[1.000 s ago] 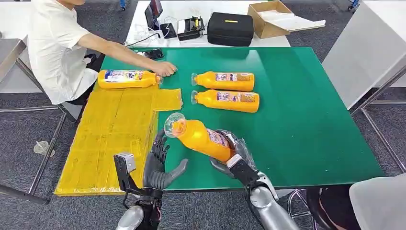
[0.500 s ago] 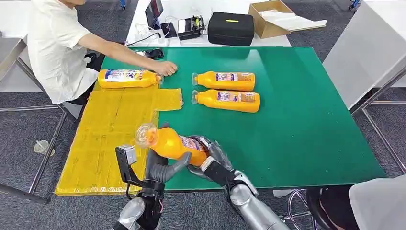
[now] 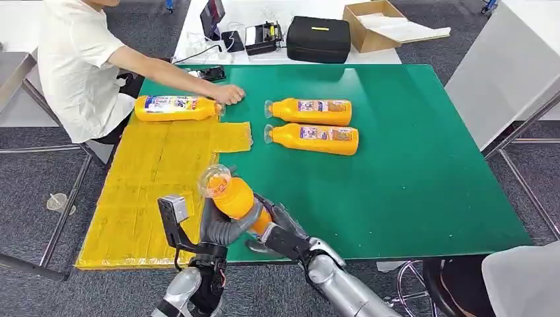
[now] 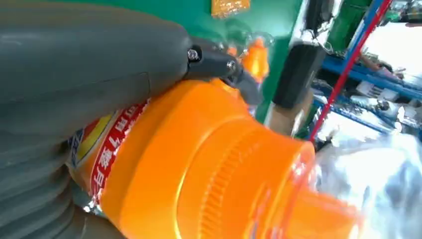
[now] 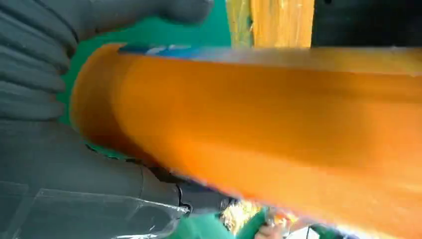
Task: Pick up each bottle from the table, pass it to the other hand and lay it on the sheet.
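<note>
Held bottle [image 3: 232,196]: lower body hidden in the head view behind both hands; label there not legible. In the right wrist view it is smeared by blur and cut off by the picture's edge.
Left hand [image 3: 221,228]: fingers mostly hidden behind the bottle; grip extent cannot be told.
Right hand [image 3: 279,231]: fingertips hidden under the bottle.
Person [image 3: 72,63]: head cut off by the top edge.
Person's hand [image 3: 229,94]: rests on the table just beyond the cap of the far bottle [image 3: 175,108] on the sheet [image 3: 158,178].
Cup [image 3: 56,203] on the floor: too small to identify surely.
Seated figure [image 3: 515,281] at lower right: cut off by the corner.
</note>
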